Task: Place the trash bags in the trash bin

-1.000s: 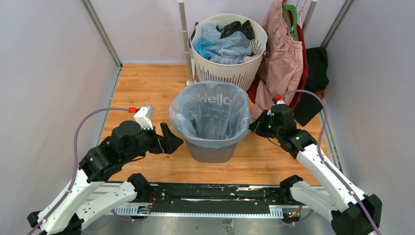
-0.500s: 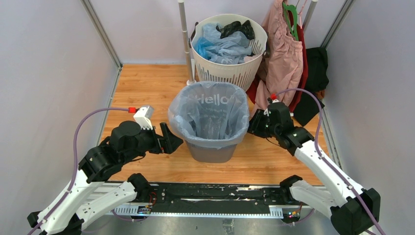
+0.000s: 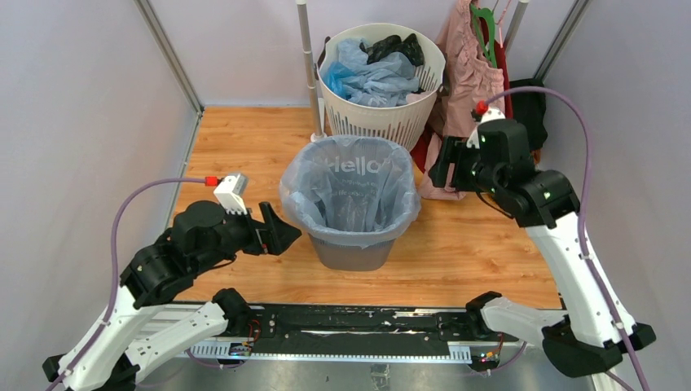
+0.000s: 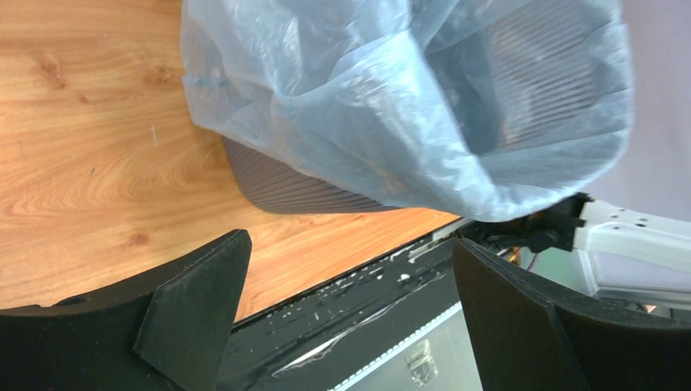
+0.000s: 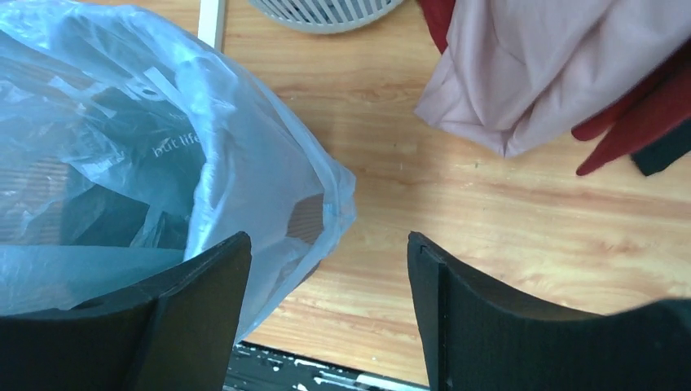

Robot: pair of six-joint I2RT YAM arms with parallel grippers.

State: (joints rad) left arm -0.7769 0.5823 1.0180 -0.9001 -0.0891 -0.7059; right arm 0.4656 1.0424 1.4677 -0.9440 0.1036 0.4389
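Pale blue "Hello" trash bag [image 3: 350, 183] lines the grey mesh trash bin [image 3: 352, 254] mid-table, edge folded over the rim. Left gripper [image 3: 279, 230] wide open, empty, just left of the bin. Right gripper [image 3: 440, 165] jaws apart, empty, right of the bin by the pink garment [image 3: 468, 90].

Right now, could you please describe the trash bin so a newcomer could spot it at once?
Start at the wooden table. The trash bin stands in its middle, in front of a white basket. Unlike that basket, it is dark grey and lined with a pale blue bag printed Hello.
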